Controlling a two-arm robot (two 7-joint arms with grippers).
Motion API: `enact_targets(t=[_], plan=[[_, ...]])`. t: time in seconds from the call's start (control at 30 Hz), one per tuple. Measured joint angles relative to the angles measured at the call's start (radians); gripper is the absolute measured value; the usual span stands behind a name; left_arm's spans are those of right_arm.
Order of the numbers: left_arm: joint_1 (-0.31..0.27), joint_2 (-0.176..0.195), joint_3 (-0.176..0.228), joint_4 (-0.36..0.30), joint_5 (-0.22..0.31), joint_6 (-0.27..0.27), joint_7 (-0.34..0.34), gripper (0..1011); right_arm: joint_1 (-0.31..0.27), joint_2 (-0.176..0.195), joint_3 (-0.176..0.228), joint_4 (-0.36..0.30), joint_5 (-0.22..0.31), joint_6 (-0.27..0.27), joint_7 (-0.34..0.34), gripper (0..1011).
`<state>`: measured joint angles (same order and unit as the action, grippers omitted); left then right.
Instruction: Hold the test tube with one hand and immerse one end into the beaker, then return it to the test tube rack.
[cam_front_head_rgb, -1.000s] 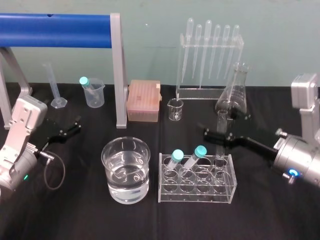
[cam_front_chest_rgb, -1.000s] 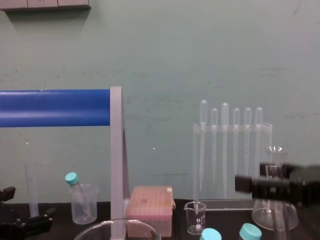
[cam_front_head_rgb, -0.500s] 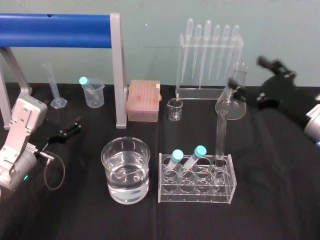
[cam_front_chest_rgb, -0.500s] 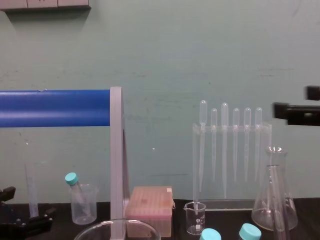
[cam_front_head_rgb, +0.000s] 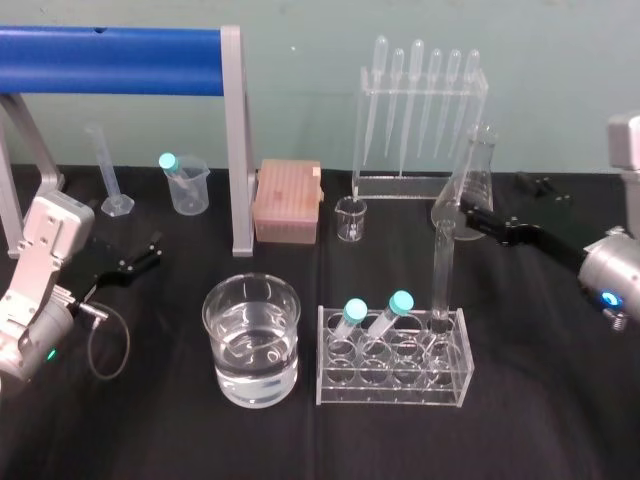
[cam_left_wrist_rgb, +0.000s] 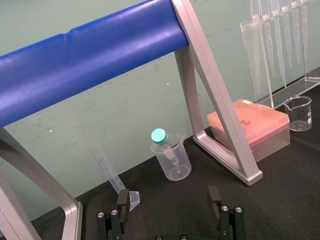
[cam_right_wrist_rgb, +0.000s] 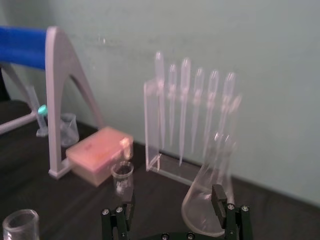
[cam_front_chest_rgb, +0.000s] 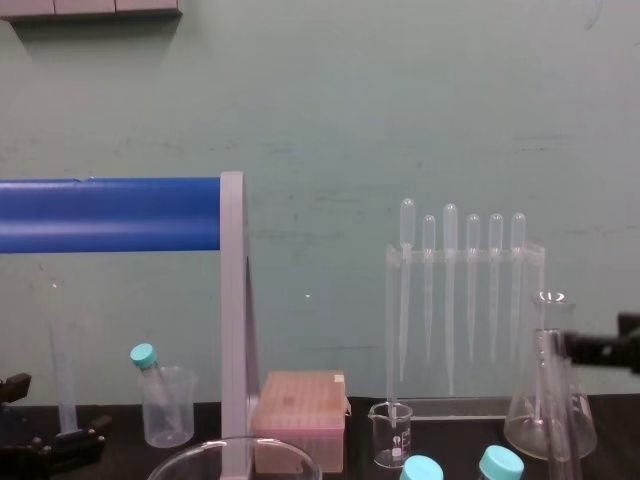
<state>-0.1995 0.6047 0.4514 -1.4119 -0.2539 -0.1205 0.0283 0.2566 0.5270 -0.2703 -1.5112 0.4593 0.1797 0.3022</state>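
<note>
Test tube (cam_front_head_rgb: 441, 268): upright in back-right hole of test tube rack (cam_front_head_rgb: 395, 388), a low clear acrylic block at front centre of black table (cam_front_head_rgb: 560, 420); tube uncapped, rising well above rack top. Same rack holds two teal-capped tubes (cam_front_head_rgb: 352, 314), both tilted, in holes to the L of it. Beaker (cam_front_head_rgb: 252, 340): wide, clear, part-filled w/ clear liquid, on table near L side of rack, not touching. R pincer (cam_right_wrist_rgb: 172, 196): fingers apart, nothing btwn them; in head view it hangs to the R of and behind the tube, apart from it, tips near conical flask (cam_front_head_rgb: 466, 190). Flask stands behind rack; farther back, tall clear stand (cam_front_head_rgb: 420, 186) w/ pipettes (cam_front_head_rgb: 415, 90) hanging in a row. Small glass beaker (cam_front_head_rgb: 350, 218) and pink box (cam_front_head_rgb: 288, 202) at centre back. L pincer (cam_left_wrist_rgb: 168, 196): fingers apart, empty, low over table at far L, well apart from beaker. Beyond it: plastic beaker (cam_front_head_rgb: 188, 186) holding one more teal-capped tube, slim graduated cylinder (cam_front_head_rgb: 110, 172), grey frame (cam_front_head_rgb: 237, 150) w/ blue bar (cam_front_head_rgb: 110, 47).
</note>
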Motion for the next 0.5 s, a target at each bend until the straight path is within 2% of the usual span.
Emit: enact_targets(t=[0.07, 0.17, 0.5], plan=[[0.0, 0.0, 0.0, 0.0, 0.0, 0.0, 0.0, 1000, 0.006, -0.02, -0.007, 0.032, 0.002, 0.004, 0.01, 1003], [0.0, 0.0, 0.0, 0.0, 0.0, 0.0, 0.0, 1000, 0.002, -0.035, -0.008, 0.046, 0.002, 0.009, 0.013, 1002], [0.0, 0.0, 0.0, 0.0, 0.0, 0.0, 0.0, 1000, -0.014, -0.043, -0.003, 0.042, -0.002, 0.011, 0.012, 1003]])
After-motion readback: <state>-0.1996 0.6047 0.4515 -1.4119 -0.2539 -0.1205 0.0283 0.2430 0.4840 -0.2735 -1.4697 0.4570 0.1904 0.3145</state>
